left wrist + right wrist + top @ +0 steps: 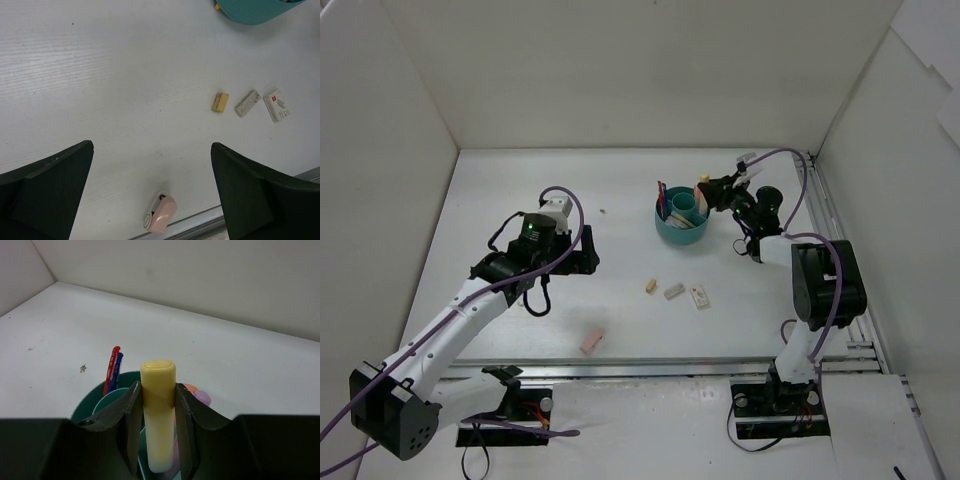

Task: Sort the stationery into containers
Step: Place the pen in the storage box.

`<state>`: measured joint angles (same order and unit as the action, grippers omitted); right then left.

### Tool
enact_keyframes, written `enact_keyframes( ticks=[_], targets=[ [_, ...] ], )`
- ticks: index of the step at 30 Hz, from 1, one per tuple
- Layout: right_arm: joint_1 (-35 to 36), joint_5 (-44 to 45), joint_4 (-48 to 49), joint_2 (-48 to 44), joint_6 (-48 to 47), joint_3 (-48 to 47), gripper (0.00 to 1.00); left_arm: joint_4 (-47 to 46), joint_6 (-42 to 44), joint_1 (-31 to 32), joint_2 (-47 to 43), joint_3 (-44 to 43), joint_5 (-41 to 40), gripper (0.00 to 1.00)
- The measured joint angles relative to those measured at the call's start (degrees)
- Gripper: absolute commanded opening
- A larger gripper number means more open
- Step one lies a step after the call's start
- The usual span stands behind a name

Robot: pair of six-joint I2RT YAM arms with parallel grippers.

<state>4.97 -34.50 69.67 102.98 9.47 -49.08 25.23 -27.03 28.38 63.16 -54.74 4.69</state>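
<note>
The yellow highlighter point(158, 410) is clamped upright between the fingers of the right gripper point(715, 192), over the opening of the teal cup point(680, 237), which stands toward 1 o'clock on the table point(520, 190). A red pen point(112, 371) and a blue pen point(118, 371) are seen standing in the cup. The left gripper point(151, 150) is spread wide with nothing in it, and the pink stapler point(161, 216) is seen at 6 o'clock between its fingers in the left wrist view. A beige eraser point(220, 102) and two white erasers point(247, 103) are laid in a row at 6 o'clock of the cup
</note>
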Motion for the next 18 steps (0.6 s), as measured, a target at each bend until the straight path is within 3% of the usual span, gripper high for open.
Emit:
enact_keyframes(
  ticks=[11, 18],
  targets=[
    [0.8, 3.2, 1.5, 0.9, -0.5, 4.1, 0.17, 0.0, 0.0, 0.0, 0.0, -0.3, 0.0, 1.00],
    [2.3, 5.6, 1.7, 1.0, -0.5, 6.1, 0.39, 0.0, 0.0, 0.0, 0.0, -0.3, 0.0, 1.00]
  ],
)
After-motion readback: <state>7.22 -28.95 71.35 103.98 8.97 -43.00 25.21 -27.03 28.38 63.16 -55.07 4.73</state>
